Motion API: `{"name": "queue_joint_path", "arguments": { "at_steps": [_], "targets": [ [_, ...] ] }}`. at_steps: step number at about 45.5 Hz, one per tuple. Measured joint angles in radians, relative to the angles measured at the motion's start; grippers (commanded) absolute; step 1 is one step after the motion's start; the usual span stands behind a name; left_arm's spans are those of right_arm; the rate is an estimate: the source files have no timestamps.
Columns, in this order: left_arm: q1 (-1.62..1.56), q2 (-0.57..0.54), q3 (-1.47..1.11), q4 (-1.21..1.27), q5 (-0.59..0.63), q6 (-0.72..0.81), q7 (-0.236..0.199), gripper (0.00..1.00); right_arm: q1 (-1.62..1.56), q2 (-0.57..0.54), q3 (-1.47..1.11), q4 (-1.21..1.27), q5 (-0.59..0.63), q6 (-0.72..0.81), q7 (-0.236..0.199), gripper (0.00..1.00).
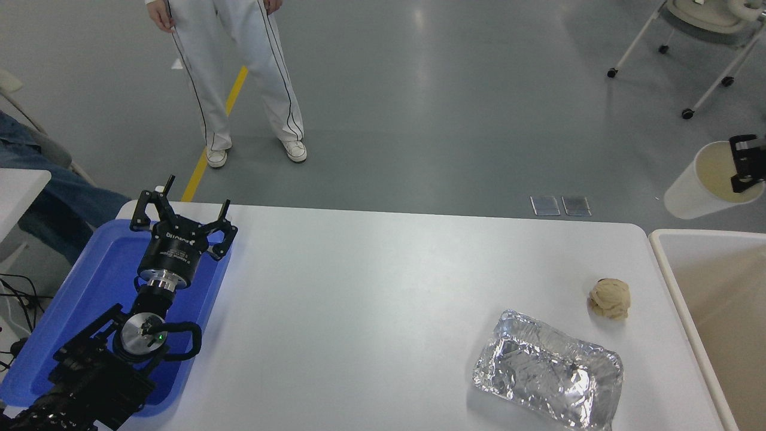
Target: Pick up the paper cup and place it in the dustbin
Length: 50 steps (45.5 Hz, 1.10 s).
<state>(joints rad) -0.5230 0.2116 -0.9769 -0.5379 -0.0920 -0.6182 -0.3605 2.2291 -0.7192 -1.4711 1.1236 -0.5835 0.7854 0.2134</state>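
Now the paper cup [697, 188] is pinched at its rim by the right gripper [745, 170]; release is best delayed until above the dustbin [664, 257].

One paper cup [697, 188], one dustbin [664, 254], one foil tray [547, 378], one paper ball [610, 298], one blue tray [102, 269], seemingly two people [233, 66].
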Motion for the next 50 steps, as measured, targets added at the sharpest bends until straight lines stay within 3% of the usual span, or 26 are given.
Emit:
{"name": "queue_joint_path", "arguments": {
  "at_steps": [21,50],
  "targets": [
    [0.0,0.0,0.0,0.0,0.0,-0.001,0.0,1.0,-0.155,-0.193,-0.049,-0.158,-0.033,0.0,0.001,0.0],
    [0.0,0.0,0.0,-0.001,0.0,-0.002,0.001,1.0,-0.777,-0.208,0.379,-0.573,-0.02,0.0,0.0,0.0]
  ]
}}
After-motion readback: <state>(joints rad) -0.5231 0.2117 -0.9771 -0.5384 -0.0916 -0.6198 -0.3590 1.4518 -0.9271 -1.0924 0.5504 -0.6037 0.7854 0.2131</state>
